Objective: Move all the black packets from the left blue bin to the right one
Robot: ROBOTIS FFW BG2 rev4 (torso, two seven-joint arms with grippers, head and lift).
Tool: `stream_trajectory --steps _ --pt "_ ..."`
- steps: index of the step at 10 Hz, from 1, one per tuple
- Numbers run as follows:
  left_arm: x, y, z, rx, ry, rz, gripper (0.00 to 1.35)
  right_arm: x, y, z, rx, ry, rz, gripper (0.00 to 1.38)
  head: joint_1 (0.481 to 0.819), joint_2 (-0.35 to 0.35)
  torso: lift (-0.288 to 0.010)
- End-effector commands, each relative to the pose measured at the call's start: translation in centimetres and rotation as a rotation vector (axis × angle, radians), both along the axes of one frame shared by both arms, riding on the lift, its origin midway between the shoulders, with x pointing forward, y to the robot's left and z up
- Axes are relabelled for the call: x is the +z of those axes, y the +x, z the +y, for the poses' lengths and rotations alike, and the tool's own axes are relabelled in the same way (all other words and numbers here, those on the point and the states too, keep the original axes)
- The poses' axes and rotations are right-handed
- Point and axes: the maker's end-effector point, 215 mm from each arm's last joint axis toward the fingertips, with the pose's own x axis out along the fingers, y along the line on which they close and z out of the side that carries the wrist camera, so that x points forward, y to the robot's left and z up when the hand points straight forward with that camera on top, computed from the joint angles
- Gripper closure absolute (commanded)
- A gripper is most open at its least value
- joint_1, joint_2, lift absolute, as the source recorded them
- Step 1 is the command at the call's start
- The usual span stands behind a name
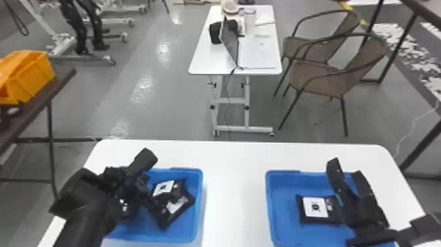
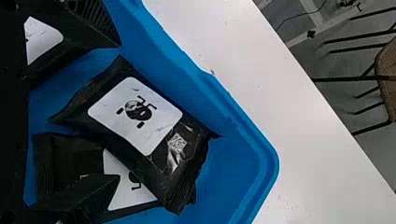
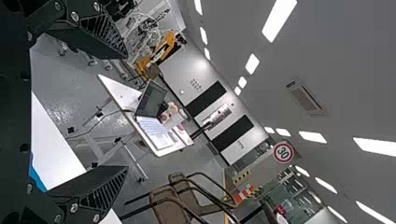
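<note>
My left gripper (image 1: 150, 184) is over the left blue bin (image 1: 196, 226). In the left wrist view the left gripper (image 2: 119, 111) stands open, a finger on either side of a black packet (image 2: 135, 114) with a white label. That packet lies partly on a second packet (image 2: 133, 198); a third packet (image 2: 44, 39) is partly hidden by a finger. The head view has two packets (image 1: 164, 188) (image 1: 174, 208) overlapping there. Over the right blue bin (image 1: 272, 210), my right gripper (image 1: 346, 169) points away from the robot, open and holding nothing; the right gripper (image 3: 126, 111) is tilted upward. One packet (image 1: 315, 207) lies in that bin.
Both bins stand on a white table (image 1: 234, 197), with a strip of tabletop between them. Beyond it are a smaller white table (image 1: 259, 56) with a laptop (image 1: 230, 41), brown chairs (image 1: 325, 77), and an orange crate (image 1: 29, 77) on a side table at the left.
</note>
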Motion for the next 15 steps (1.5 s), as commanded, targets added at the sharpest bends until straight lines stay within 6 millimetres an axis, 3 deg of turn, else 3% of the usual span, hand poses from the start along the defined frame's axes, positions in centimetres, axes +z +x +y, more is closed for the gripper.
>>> stream_trajectory --steps 1,4,6,8,9,15 --pt "-0.9 -0.2 -0.1 -0.005 -0.012 0.015 0.01 0.0 0.0 0.1 0.002 0.004 -0.001 0.18 0.695 0.075 0.0" --pt "-1.1 0.1 0.4 0.0 -0.015 -0.01 0.14 -0.1 0.1 0.3 0.013 0.011 0.0 0.18 0.695 0.079 0.0" --pt "-0.2 1.2 1.6 0.032 -0.011 -0.044 0.43 -0.1 0.2 0.6 0.025 0.013 0.0 0.18 0.695 0.085 0.0" --pt "0.4 1.8 2.8 0.101 -0.044 -0.069 0.57 0.0 0.3 0.9 0.034 0.014 -0.003 0.18 0.695 0.101 0.0" --pt "0.4 1.9 2.9 0.117 -0.053 -0.06 0.73 -0.2 0.2 0.9 0.036 0.016 0.0 0.18 0.695 0.109 0.0" --pt "0.9 2.2 1.1 0.055 -0.071 -0.071 0.82 -0.4 0.3 1.2 0.05 0.019 0.001 0.18 0.695 0.105 0.0"
